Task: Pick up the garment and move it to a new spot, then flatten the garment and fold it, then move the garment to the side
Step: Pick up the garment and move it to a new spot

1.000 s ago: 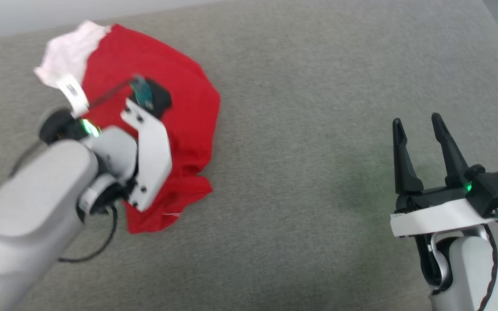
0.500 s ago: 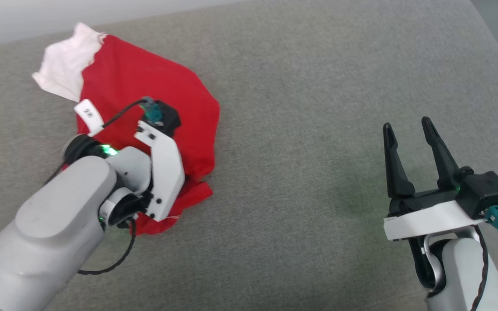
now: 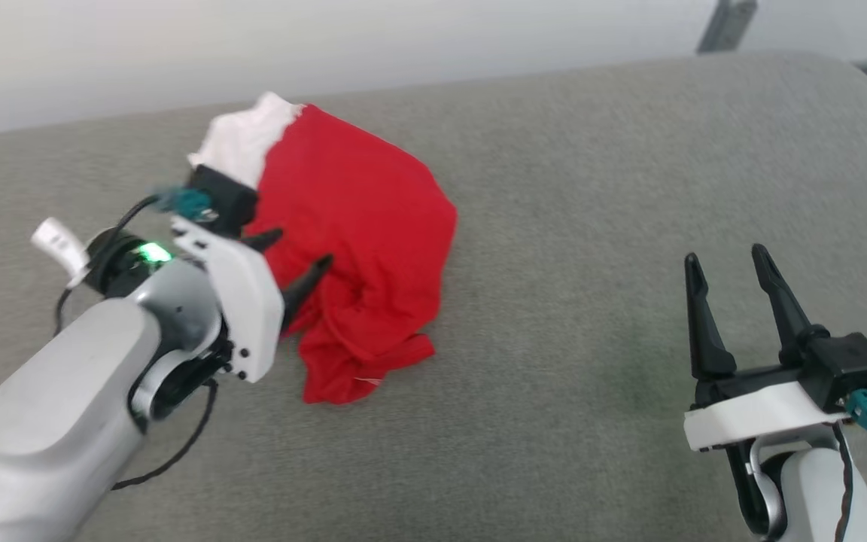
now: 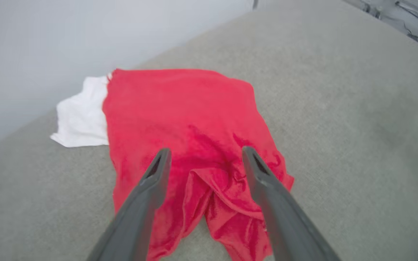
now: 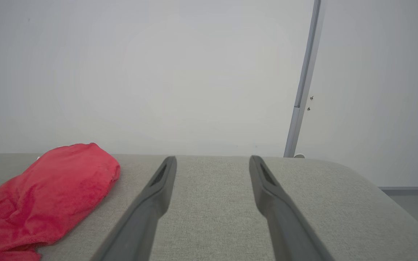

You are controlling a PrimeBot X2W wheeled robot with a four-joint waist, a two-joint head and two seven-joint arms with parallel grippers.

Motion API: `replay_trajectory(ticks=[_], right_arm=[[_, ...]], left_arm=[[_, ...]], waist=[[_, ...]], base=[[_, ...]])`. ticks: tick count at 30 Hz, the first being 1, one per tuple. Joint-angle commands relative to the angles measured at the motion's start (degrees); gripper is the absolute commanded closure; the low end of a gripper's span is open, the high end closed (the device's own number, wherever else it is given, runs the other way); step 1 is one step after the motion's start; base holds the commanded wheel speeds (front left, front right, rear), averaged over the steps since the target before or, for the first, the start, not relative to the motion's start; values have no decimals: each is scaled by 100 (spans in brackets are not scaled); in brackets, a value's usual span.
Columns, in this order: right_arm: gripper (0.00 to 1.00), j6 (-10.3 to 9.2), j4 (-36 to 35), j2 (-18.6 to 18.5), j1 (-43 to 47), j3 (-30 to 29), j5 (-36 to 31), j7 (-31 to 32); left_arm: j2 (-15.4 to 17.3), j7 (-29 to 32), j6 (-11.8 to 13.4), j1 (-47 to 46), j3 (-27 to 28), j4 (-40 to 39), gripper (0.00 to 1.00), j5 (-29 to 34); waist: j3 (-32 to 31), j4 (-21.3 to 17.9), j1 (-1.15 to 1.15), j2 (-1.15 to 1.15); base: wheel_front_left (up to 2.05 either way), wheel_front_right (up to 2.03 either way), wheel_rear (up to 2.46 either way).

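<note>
1. Red plush garment (image 3: 362, 226) with a white sleeve is found crumpled on a wide grey woven upholstered surface (image 3: 591, 188), the largest thing shown. The heap lies on the left half, close to the far edge.
2. A plain white wall (image 3: 403, 45) is seen behind that edge, with a pale grey upright metal strip (image 5: 303, 79) at its right.
3. In the left wrist view the garment (image 4: 180, 112) is shown bunched into folds at its near end, while the white sleeve is laid flat at the far left corner.
4. A pale grey left forearm (image 3: 50, 406) is stretched in from the lower left.
5. The left gripper (image 3: 299, 250) is held with its two dark fingers spread wide over the near-left side of the heap. No cloth is pinched between them, and the tips are held clear of the cloth.
6. The right gripper (image 3: 725, 256) is likewise spread, with nothing held. It is poised over bare upholstery, well apart from the garment.
7. A small white label (image 3: 57, 245) is seen on the black cable by the left wrist, near a green light (image 3: 149, 252).
</note>
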Motion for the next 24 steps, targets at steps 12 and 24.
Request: replay_trajectory(ticks=[12,24], right_arm=[[0,-2,22,3,283,-167,-263,-30],[0,-2,27,4,610,-438,-334,-31]], left_arm=[[329,-2830,600,1509,849,-347,0,155],[193,-3650,952,3350,2146,-670,0,66]], waist=[[-557,503,0,0],[-862,693,0,0]], base=[[0,0,0],[0,0,0]])
